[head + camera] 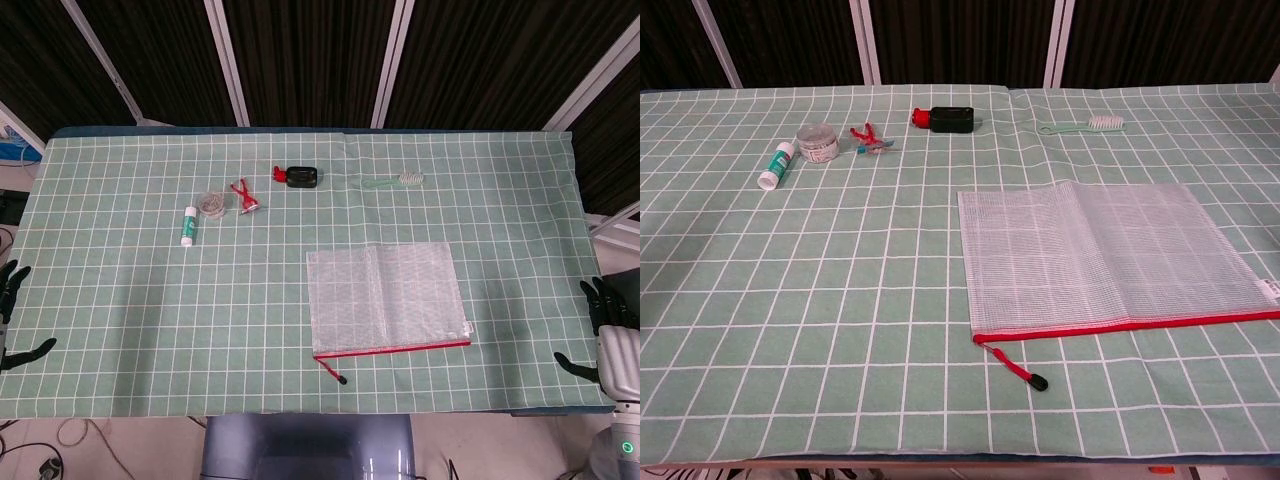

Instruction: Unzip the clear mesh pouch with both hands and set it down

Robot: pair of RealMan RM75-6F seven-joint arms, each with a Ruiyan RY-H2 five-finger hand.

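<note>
**Observer:** Where do things stand?

**Me:** Nearest me, the red pull cord trails off the pouch's zip edge, near the table's front edge. My left hand and right hand hang off either end, fingers spread, holding nothing.

**Observer:** Risks?

**Me:** The flat mesh could slide or bunch if I tug the cord unpinned. There's open cloth to its left; the tube, jar and brush sit well beyond.
</note>
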